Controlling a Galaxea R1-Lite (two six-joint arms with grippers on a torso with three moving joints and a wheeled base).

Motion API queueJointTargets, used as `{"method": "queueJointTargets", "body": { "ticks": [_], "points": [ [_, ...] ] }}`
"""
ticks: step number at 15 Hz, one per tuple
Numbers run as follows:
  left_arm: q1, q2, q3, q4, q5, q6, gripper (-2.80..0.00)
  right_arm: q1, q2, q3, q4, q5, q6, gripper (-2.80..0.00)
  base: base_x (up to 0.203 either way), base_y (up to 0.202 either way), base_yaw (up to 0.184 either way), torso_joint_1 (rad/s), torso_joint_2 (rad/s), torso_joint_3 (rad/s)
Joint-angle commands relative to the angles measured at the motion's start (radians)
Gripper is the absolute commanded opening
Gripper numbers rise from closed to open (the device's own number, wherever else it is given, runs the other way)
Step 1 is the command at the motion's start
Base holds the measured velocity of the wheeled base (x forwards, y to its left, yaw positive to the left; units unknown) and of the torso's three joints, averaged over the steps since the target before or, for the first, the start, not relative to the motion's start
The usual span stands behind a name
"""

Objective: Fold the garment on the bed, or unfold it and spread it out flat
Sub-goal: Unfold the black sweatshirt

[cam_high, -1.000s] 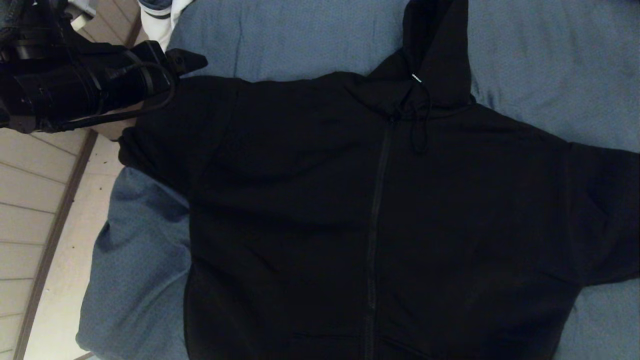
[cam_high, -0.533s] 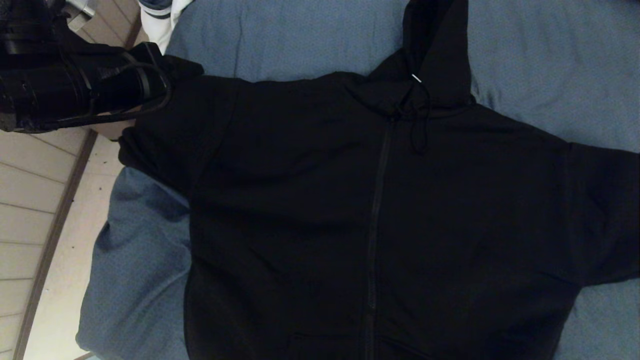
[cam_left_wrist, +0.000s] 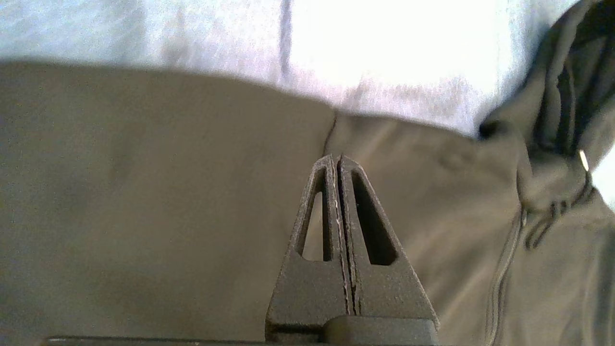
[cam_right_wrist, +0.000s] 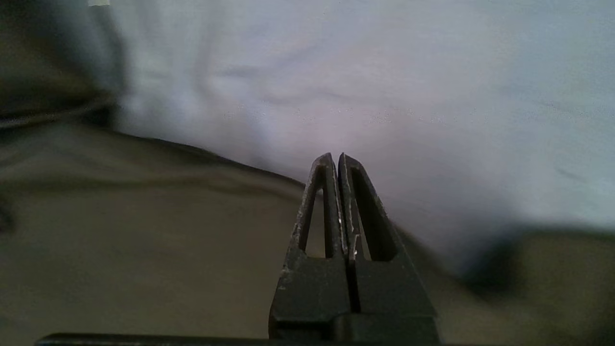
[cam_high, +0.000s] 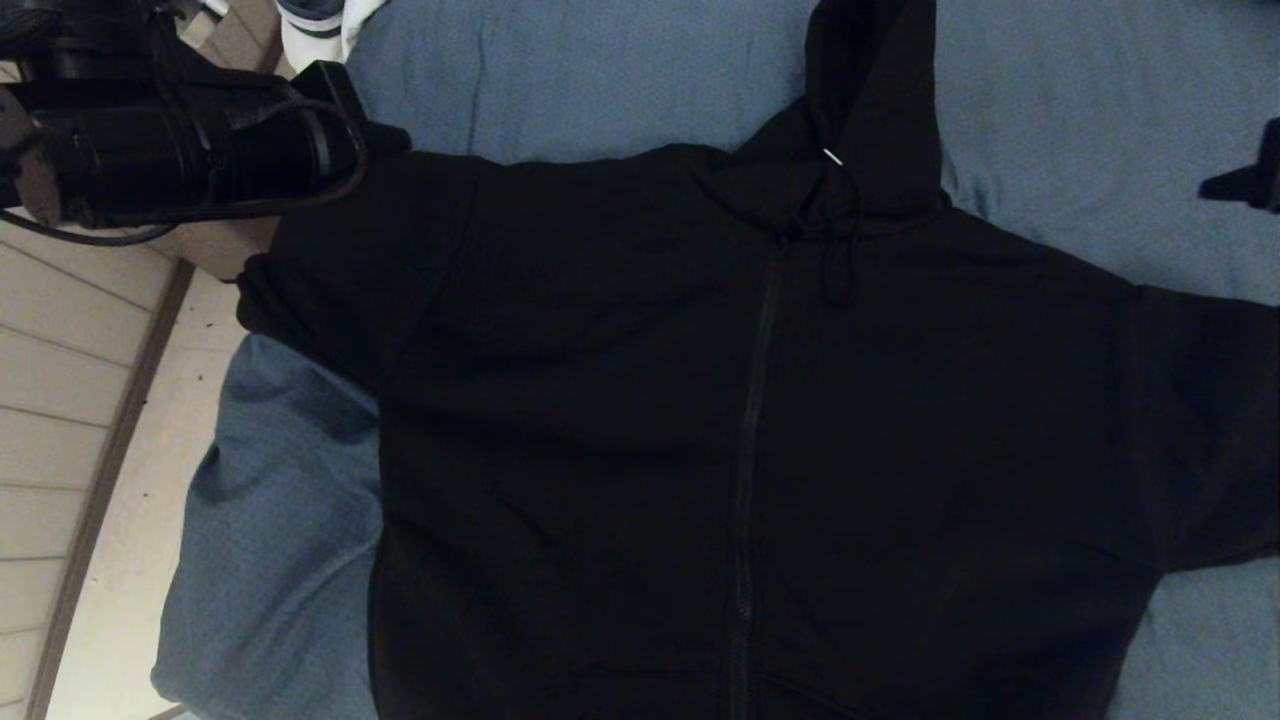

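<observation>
Garment: the black zip hoodie lies front-up and spread across the bed, hood pointing to the far side, zipper running down its middle, one drawstring with a pale tip dangling at the collar.
Bed: blue-grey sheet, bare beyond the hood and at the near left corner, where it sags toward the tiled floor.
Left gripper: at the garment's left shoulder, by the bed's left edge; its fingers are clenched together.
Right gripper: only a dark tip enters the head view at the right edge, over the sheet above the garment's right sleeve.
Left wrist view only: the two fingers press flat against each other with no cloth between them, low over the shoulder fabric; the collar, drawstring and top of the zipper lie to one side.
Right wrist view only: the right fingers are also pressed together and empty, poised over the line where the dark sleeve meets the sheet.
Head view only: most of the spread of the garment, plus white and navy cloth at the bed's far left corner.
Change from earlier: the right gripper was out of the head view a second ago and now shows; the left gripper's tip was parted then and is now closed. The garment has not shifted.
Writing: none can be read.
</observation>
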Motion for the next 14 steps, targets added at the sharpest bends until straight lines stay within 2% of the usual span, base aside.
{"method": "queueJointTargets", "body": {
  "ticks": [1, 4, 7, 8, 14],
  "points": [
    [-0.022, 0.112, -0.15, 0.069, -0.001, 0.001, -2.8, 0.134, 0.099, -0.021, -0.026, -0.051, 0.009, -2.8, 0.0, 0.0, 0.0, 0.0, 0.0, 0.0],
    [-0.045, 0.225, -0.334, 0.182, -0.01, 0.002, -2.8, 0.237, 0.171, -0.085, -0.047, -0.094, 0.021, -2.8, 0.0, 0.0, 0.0, 0.0, 0.0, 0.0],
    [-0.094, 0.268, -0.365, 0.194, 0.004, 0.055, -2.8, 0.3, 0.205, -0.12, -0.05, -0.132, 0.02, -2.8, 0.0, 0.0, 0.0, 0.0, 0.0, 0.0],
    [-0.101, 0.268, -0.365, 0.188, 0.006, 0.056, 0.0, 0.309, 0.207, -0.121, -0.051, -0.157, 0.016, -2.8, 0.0, 0.0, 0.0, 0.0, 0.0, 0.0],
    [-0.122, 0.282, -0.364, 0.111, 0.006, 0.085, 0.0, 0.31, 0.223, -0.125, -0.075, -0.159, -0.002, -2.8, 0.0, 0.0, 0.0, 0.0, 0.0, 0.0]
  ]
}}
